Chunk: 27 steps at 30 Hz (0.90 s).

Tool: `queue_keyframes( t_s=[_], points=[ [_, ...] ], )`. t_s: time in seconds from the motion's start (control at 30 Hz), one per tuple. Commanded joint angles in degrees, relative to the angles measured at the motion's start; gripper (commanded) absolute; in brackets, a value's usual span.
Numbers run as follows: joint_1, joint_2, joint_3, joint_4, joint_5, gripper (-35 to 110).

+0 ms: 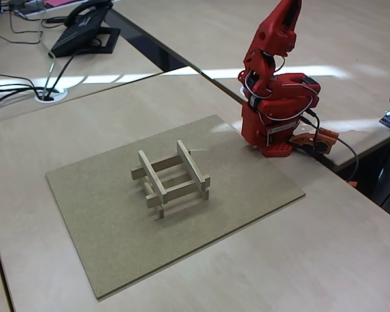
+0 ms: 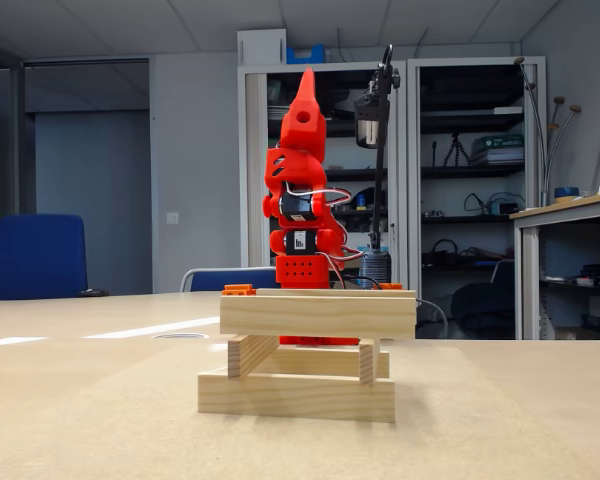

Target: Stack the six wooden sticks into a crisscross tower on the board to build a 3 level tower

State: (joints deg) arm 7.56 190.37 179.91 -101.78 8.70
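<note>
The six wooden sticks stand as a crisscross tower (image 1: 171,175) near the middle of the board (image 1: 97,208). It has three levels of two parallel sticks, each level crossing the one below. Seen from low down, the tower (image 2: 310,350) fills the foreground on the board (image 2: 90,430), with its top stick lying across. The red arm is folded upright on its base (image 1: 273,130) behind the board's far right corner, well away from the tower. My gripper (image 1: 286,10) points straight up, jaws together, holding nothing. It also rises as a red spike (image 2: 306,85) behind the tower.
A black desk phone (image 1: 84,29) and cables (image 1: 26,88) lie on the tabletop at the far left. An orange part with a cable (image 1: 318,140) sits beside the arm's base at the table edge. Blue chairs (image 2: 35,255) and shelving (image 2: 470,180) stand behind.
</note>
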Motion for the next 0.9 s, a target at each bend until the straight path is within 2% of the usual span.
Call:
queue_keyframes(
  t_s=[0.0, 0.13, 0.87],
  points=[
    [1.1, -0.2, 0.1, -5.8, 1.0, 0],
    [1.1, -0.2, 0.1, -9.0, 2.5, 0],
    [0.6, -0.2, 0.1, -9.1, 3.1, 0]
  ],
)
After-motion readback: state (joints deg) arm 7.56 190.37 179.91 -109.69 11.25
